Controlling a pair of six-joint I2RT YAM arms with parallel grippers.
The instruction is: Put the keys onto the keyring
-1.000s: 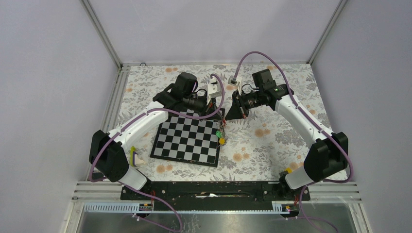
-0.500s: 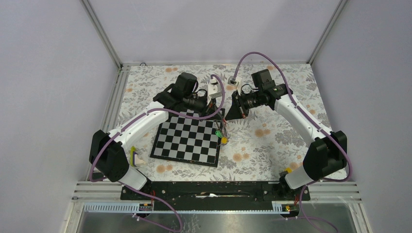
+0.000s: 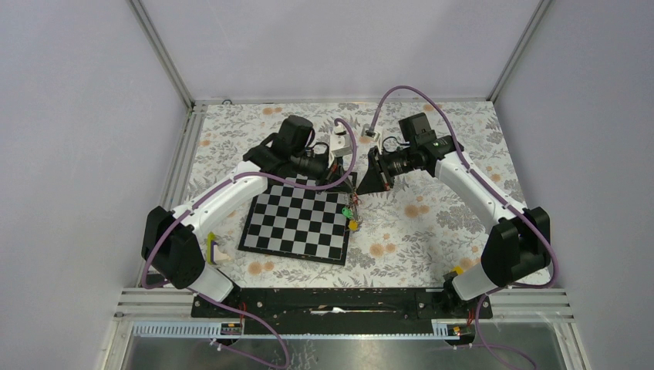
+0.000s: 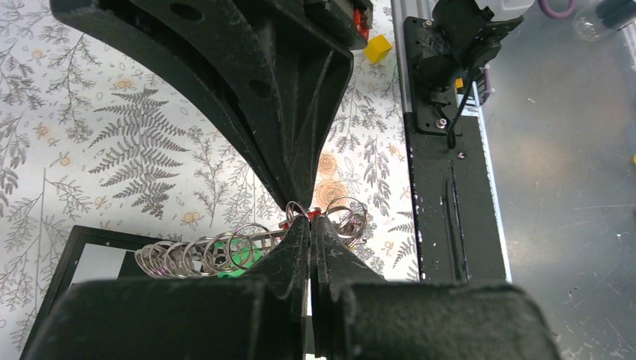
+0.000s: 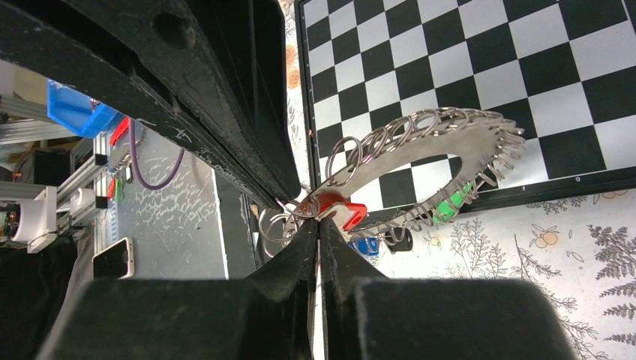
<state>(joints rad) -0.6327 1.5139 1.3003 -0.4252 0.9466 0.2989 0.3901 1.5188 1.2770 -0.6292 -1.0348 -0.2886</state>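
Top view, last second: almost nothing moves. The right arm (image 3: 470,185) has nudged a touch toward the centre and its purple cable (image 3: 401,89) has shifted. The left arm (image 3: 231,189) has stayed put. The hanging green tag (image 3: 348,211) and yellow tag (image 3: 353,224) sit in about the same spot as before.

The keyring (image 5: 450,146) is held in the air over the far right corner of the chessboard (image 3: 297,223), tilted, between the two pincers. It is not resting on the surface (image 3: 432,216). Many small split rings crowd its rim. A blue tag (image 5: 367,246) hangs under it too.

The left pincer (image 4: 309,229) is closed tight on the keyring's rim and acts as the anchor. The right pincer (image 5: 319,229) is narrow, only a thin slit between the fingers, with its tips at the red-tagged key (image 5: 334,206), which is right against the rim. Whether that grip is slackening can't be read from the frames.

Judgement: the red key is the one being worked on. The tiny right-arm shift looks like a fine adjustment at the coil, either still feeding the key on or about to let it go. Green, yellow and blue seem already hung. Whether the red key's loop is fully on the ring is too small to tell.
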